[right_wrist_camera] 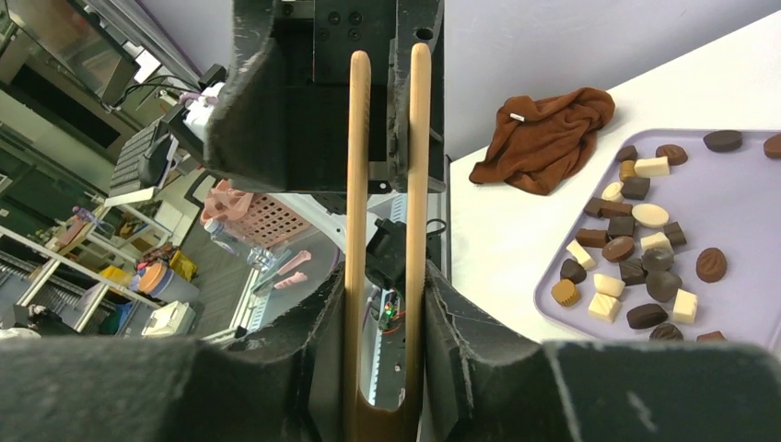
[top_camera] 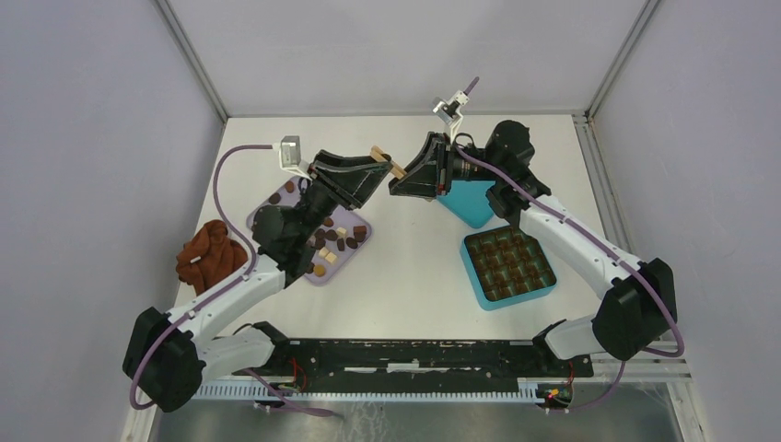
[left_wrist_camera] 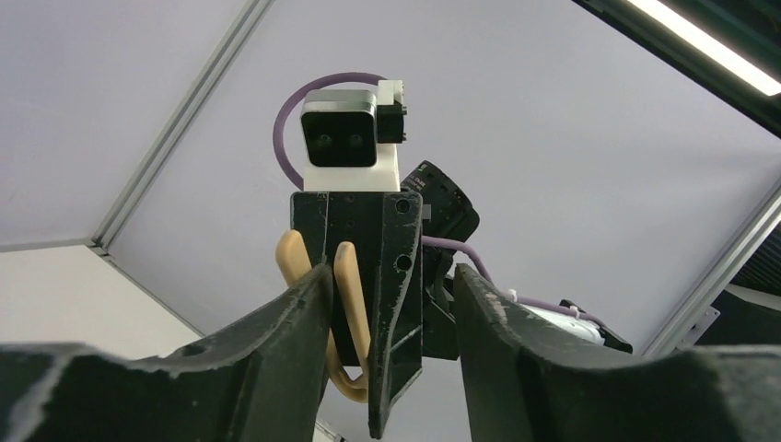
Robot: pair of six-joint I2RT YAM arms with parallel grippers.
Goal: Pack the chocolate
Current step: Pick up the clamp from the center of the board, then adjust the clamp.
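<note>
Wooden tongs (top_camera: 385,164) hang in mid-air between the two grippers above the table's middle. My right gripper (right_wrist_camera: 382,285) is shut on the tongs (right_wrist_camera: 410,184), and both wooden arms press against its fingers. My left gripper (left_wrist_camera: 391,285) faces it with its jaws apart. The tongs (left_wrist_camera: 348,304) lie close to its left finger, with a wide gap to the other finger. Loose chocolate (top_camera: 332,241) in dark brown, mid brown and cream lies on a lilac tray (top_camera: 357,253) below the left arm. The same chocolate (right_wrist_camera: 635,249) shows in the right wrist view.
An open teal box (top_camera: 543,293) holding a brown insert with empty compartments stands at the right. Its teal lid (top_camera: 470,204) lies behind it under the right arm. A rust-brown cloth (top_camera: 210,253) is bunched at the left table edge.
</note>
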